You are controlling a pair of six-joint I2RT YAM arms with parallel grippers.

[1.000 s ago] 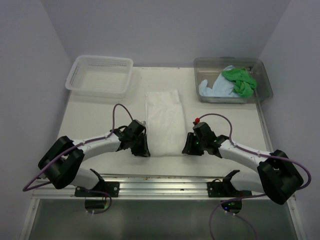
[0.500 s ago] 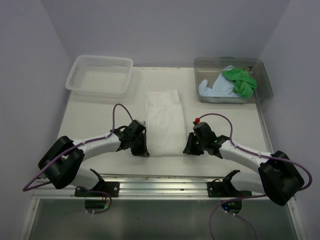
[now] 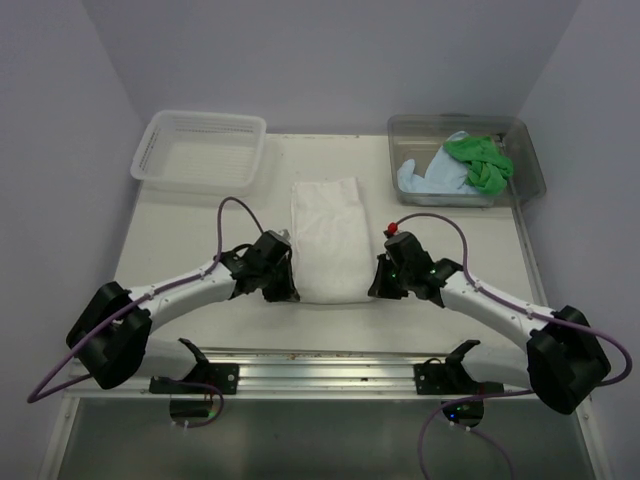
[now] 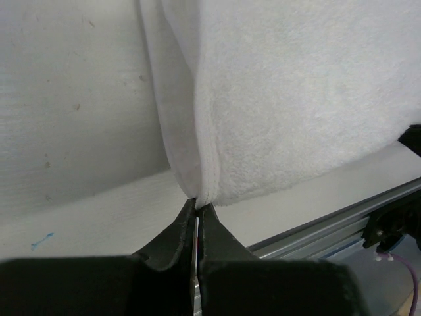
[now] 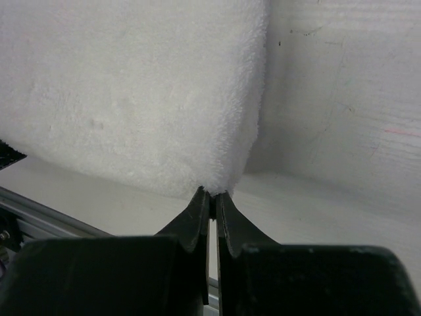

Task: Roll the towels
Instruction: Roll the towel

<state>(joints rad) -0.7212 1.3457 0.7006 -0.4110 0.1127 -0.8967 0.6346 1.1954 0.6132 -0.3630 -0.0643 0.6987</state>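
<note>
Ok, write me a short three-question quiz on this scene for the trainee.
1. True or false: the left gripper and the right gripper each pinch a near corner of the white cloth towel.
2. How many towels lie on the white table?
3. Where is the bright green cloth towel? A) on the table B) in the clear plastic tub C) in a gripper

Key: 1 true; 2 one; 3 B.
</note>
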